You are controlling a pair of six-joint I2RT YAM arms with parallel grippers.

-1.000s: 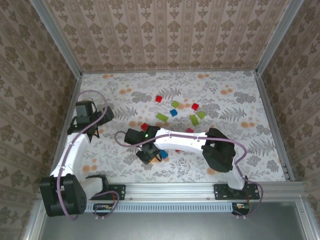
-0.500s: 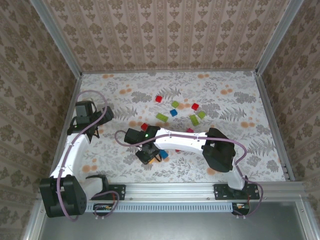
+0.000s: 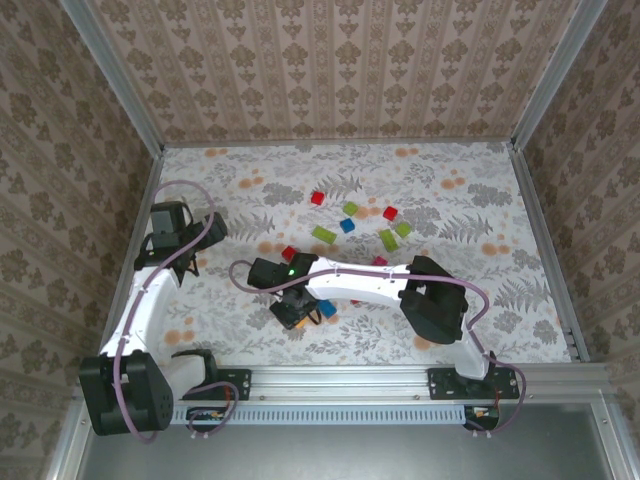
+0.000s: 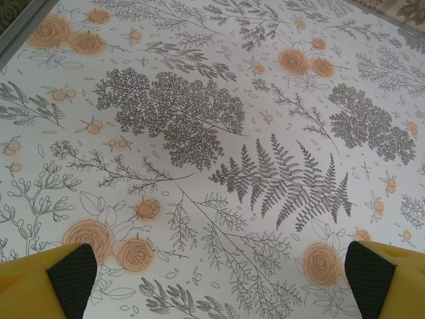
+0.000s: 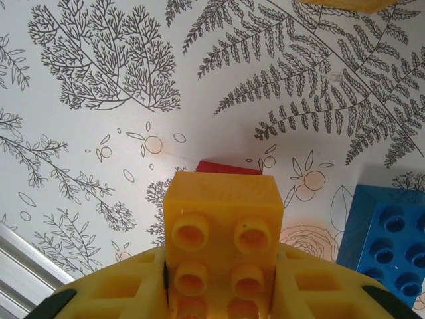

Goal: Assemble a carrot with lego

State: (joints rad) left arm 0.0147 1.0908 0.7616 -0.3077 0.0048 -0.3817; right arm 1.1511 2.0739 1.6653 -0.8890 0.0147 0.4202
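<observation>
At the near middle of the table (image 3: 450, 200), the right gripper (image 5: 222, 292) is clamped on an orange brick (image 5: 222, 226); a red brick (image 5: 228, 167) peeks out just past its end, a blue brick (image 5: 388, 232) to its right. The left gripper (image 4: 216, 276), spread wide and empty, hangs well apart to the left

the table (image 3: 480, 190) wore a pale cover printed with grey ferns and orange blossoms. loose lego lay on its far middle: a far red brick (image 3: 318, 198) sat farthest back, with a green square (image 3: 350, 209) and a right red brick (image 3: 390, 213) just nearer. then came a small blue brick (image 3: 347, 226), a green oblong (image 3: 323, 235) and a slanted green brick (image 3: 387, 240). nearer still lay a near red brick (image 3: 288, 253), and a large blue brick (image 5: 388, 242) sat flat, studs up.
</observation>
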